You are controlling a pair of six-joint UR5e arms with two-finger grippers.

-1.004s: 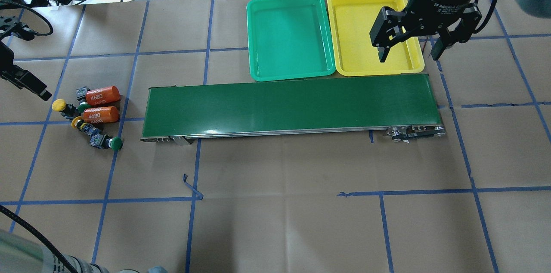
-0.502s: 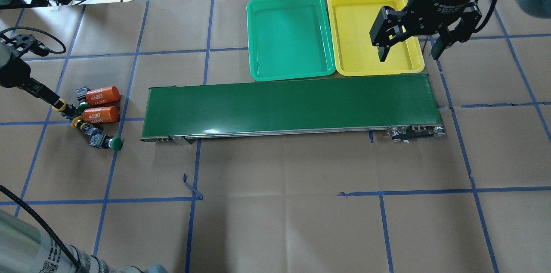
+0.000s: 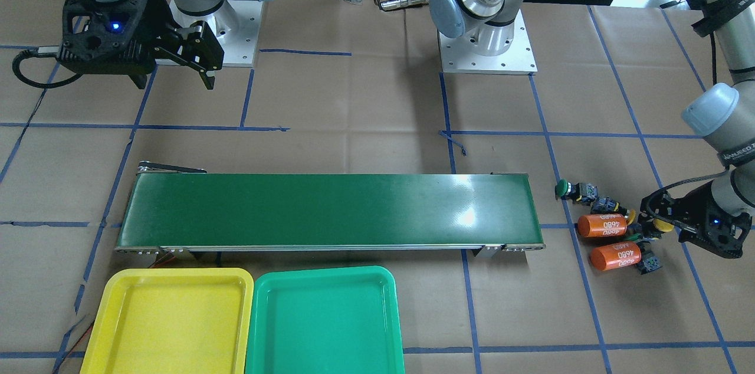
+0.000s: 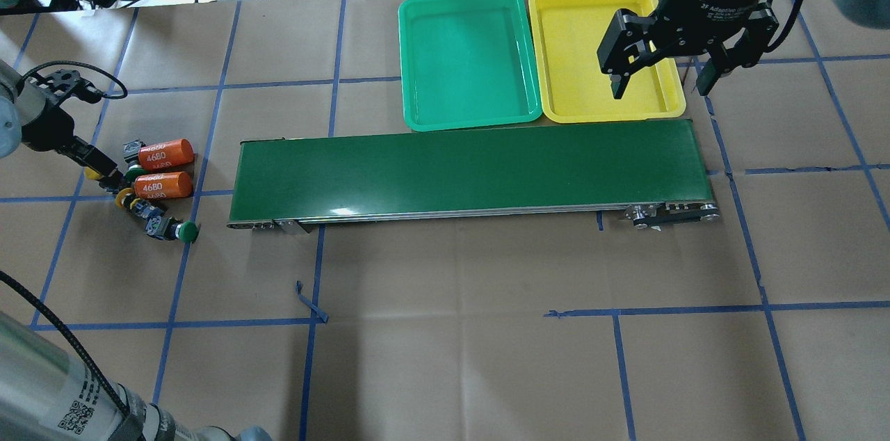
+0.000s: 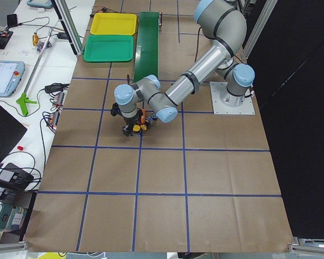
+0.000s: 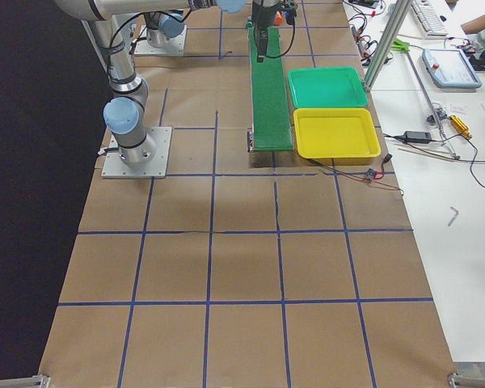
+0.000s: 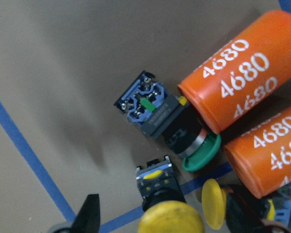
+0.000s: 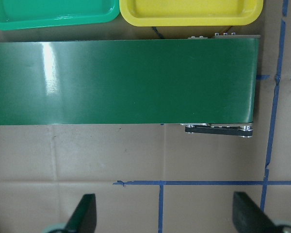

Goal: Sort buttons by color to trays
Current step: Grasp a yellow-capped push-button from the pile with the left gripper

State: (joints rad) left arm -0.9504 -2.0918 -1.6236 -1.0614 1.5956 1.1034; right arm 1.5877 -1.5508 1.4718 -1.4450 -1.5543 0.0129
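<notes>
The left gripper (image 4: pixel 101 167) is moving in from the table's left edge onto the button cluster, its wrist swinging farther over the paper. Its jaws are straddling the outermost yellow button (image 7: pixel 170 222) (a second ago that cap was lying fully exposed from overhead).

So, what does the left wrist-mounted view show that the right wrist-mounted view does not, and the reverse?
Only the left wrist-mounted view: a green-capped button, a yellow-capped button, another yellow cap, two orange cylinders marked 4680. Only the right wrist-mounted view: the conveyor belt and the edges of the green tray and the yellow tray. Both: the brown paper table, blue tape lines, and dark fingers at the bottom edge, of the left tool and the right tool.
</notes>
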